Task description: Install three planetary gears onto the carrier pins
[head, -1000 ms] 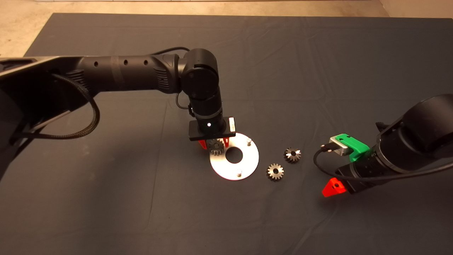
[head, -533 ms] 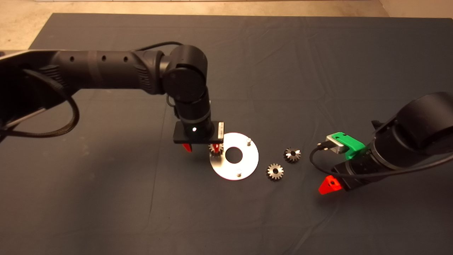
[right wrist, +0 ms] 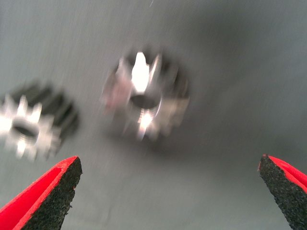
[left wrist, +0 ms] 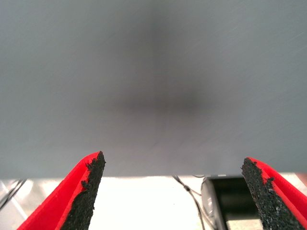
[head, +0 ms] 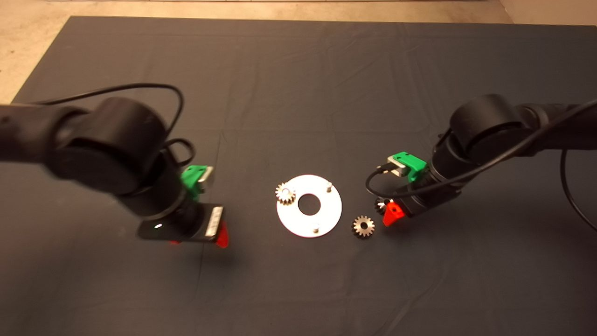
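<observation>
The white disc (head: pixel 322 214) lies mid-mat with one planetary gear (head: pixel 285 193) seated on its left carrier pin. Two other carrier pins (head: pixel 329 187) (head: pixel 315 228) stand bare. A second gear (head: pixel 363 226) lies on the mat just right of the disc. A third gear (head: pixel 379 202) is half hidden under my right gripper (head: pixel 389 210). In the right wrist view that gripper (right wrist: pixel 169 165) is open above this gear (right wrist: pixel 146 98), with the other loose gear (right wrist: pixel 33 122) beside it. My left gripper (head: pixel 198 240) hangs open and empty well left of the disc, over bare mat (left wrist: pixel 171 163).
The dark mat (head: pixel 298 93) has wide free room behind and in front of the disc. Bare floor shows past its far left corner (head: pixel 18 42). A cable loops from each arm.
The left gripper let go of the gear on the left pin and pulled back left, away from the disc. The right arm swung in from the right to above the loose gears.
</observation>
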Controlling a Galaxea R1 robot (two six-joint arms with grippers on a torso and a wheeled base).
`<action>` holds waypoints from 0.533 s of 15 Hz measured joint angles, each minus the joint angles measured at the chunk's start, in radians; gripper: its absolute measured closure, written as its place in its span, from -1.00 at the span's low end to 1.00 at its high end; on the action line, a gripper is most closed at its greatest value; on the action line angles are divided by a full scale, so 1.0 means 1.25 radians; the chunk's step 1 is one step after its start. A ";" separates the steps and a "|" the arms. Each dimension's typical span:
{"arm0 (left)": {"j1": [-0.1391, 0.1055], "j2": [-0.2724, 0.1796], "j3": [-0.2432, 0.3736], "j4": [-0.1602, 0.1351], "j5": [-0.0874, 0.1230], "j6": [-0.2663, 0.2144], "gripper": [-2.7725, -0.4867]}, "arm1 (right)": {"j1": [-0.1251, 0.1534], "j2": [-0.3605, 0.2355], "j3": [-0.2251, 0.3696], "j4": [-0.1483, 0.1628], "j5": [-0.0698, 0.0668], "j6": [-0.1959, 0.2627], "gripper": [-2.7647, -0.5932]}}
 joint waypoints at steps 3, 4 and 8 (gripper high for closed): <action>0.000 -0.109 0.080 -0.004 0.002 -0.005 -0.34 | -0.003 0.026 -0.053 -0.005 -0.001 -0.034 -0.99; 0.000 -0.124 0.097 -0.005 0.003 -0.006 -0.34 | -0.004 0.032 -0.062 -0.010 -0.001 -0.039 -0.99; 0.000 -0.148 0.144 -0.007 0.002 -0.007 -0.34 | -0.016 0.040 -0.083 -0.023 -0.002 -0.048 -0.93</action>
